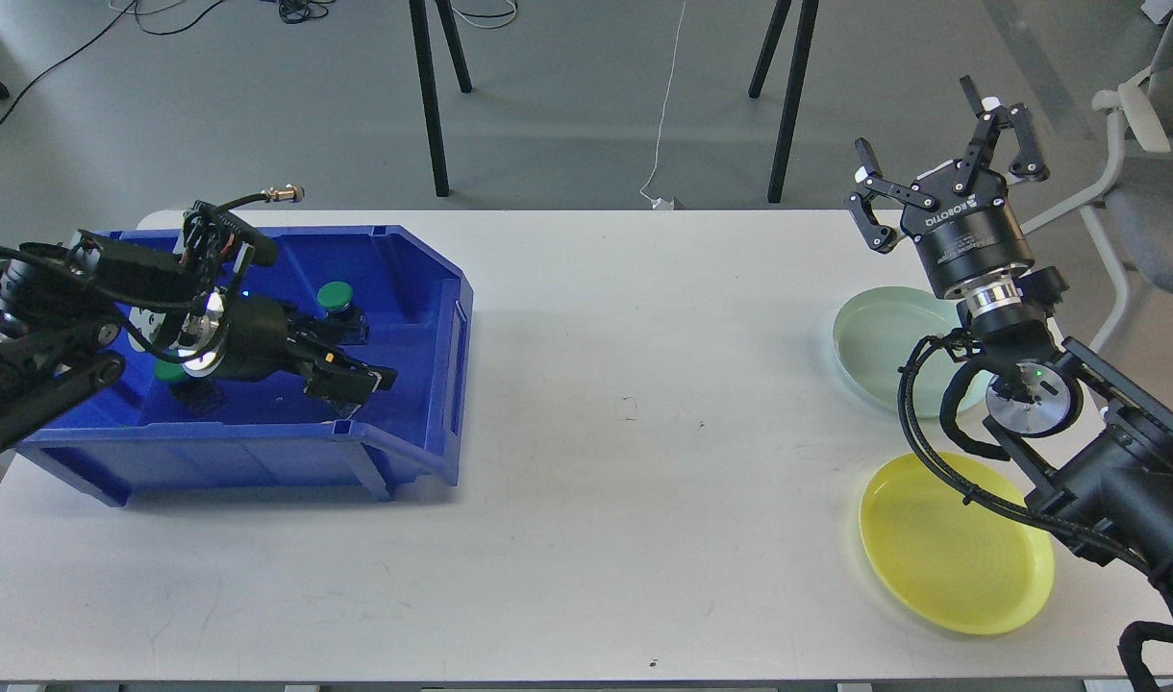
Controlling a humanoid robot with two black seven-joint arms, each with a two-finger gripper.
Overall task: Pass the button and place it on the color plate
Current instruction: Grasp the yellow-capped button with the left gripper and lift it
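Observation:
My left gripper reaches low into the blue bin, near its front wall. It covers the spot where a yellow button stood, and that button is hidden. I cannot tell its dark fingers apart. A green button stands upright just behind the gripper. Another green button shows partly under my left arm. My right gripper is open and empty, held high over the table's back right. A pale green plate and a yellow plate lie at the right.
The white table stretches between the bin and the plates. My right arm crosses above both plates. Black stand legs and a chair stand beyond the table's far edge.

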